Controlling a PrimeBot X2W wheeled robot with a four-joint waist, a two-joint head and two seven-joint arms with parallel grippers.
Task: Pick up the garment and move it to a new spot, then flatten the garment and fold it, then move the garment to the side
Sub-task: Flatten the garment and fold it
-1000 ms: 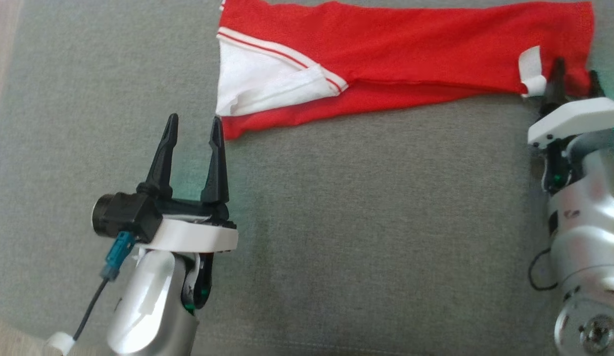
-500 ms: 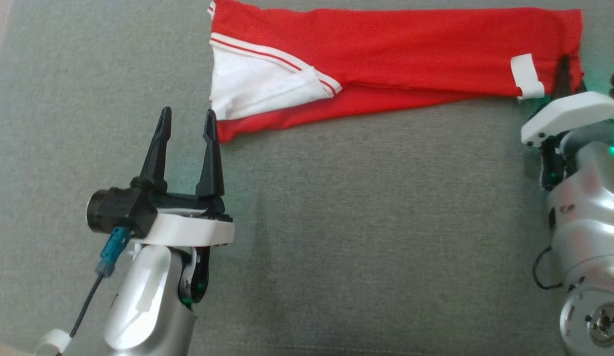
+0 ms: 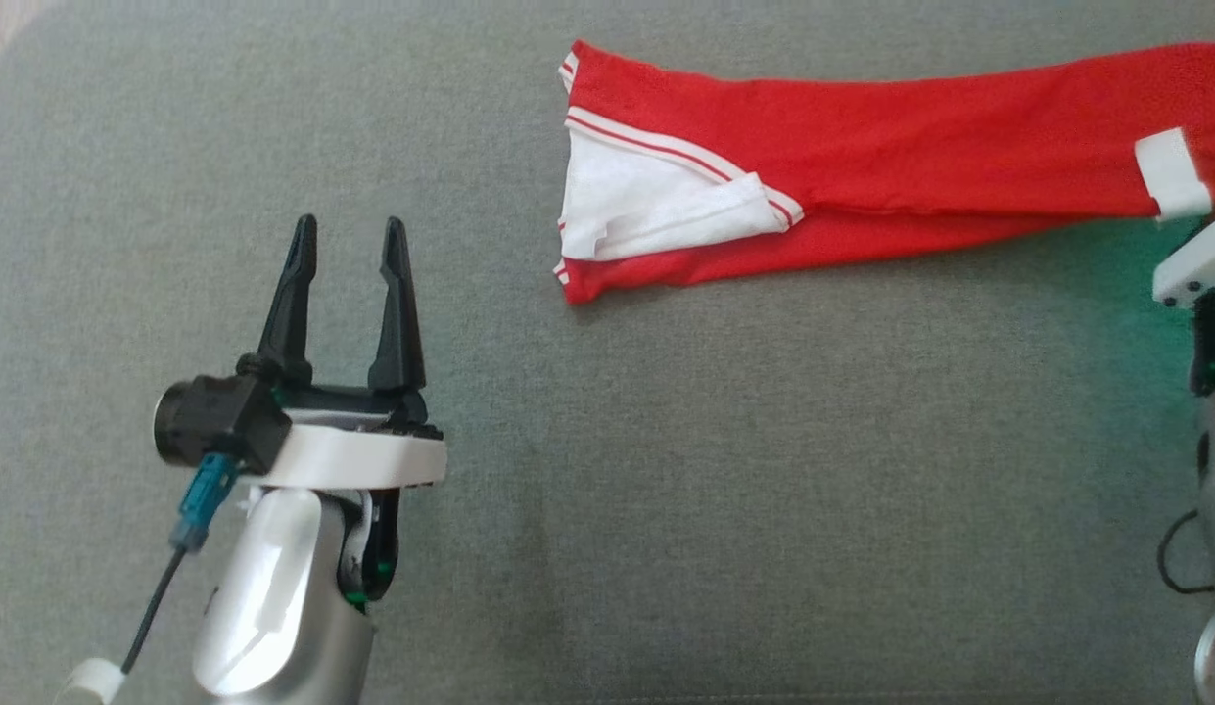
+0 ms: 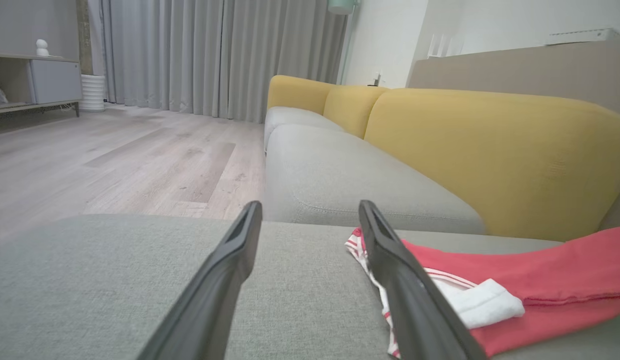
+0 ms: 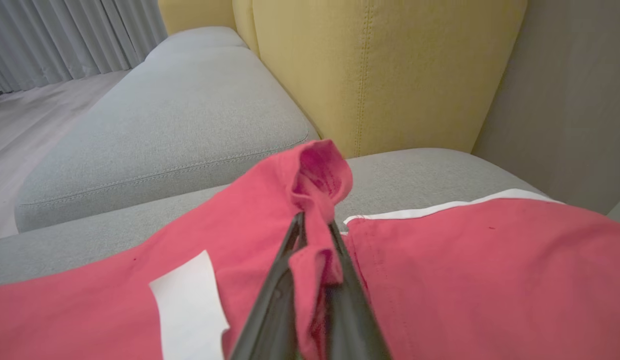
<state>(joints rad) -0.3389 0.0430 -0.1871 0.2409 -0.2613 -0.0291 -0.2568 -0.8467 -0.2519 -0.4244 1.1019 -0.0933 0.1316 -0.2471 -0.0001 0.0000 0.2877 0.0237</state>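
Right wrist view gives me the grip: the right fingers (image 5: 282, 272) are pressed together on a small bunched fold of the garment (image 5: 439, 260), and red cloth puckers above their tips. From the head view, the garment (image 3: 911, 137) lies as a long folded strip along the far part of the cushion (image 3: 724, 470). Its white-lined end is toward the cushion's middle and its pinched end is at the picture's right edge. The left fingers (image 3: 394, 284) stand wide and hold nothing, over the cushion's near left part and well apart from the cloth.

My worry is that single pinch. It takes in little cloth, so I judge a quick pull could slip it free. With one end carried and the rest dragging on the cushion, the fold could open or bunch. The backrest (image 5: 389, 70) rises just behind the cushion, so a lift that way might snag.

I see no container; the garment rests straight on the cushion.
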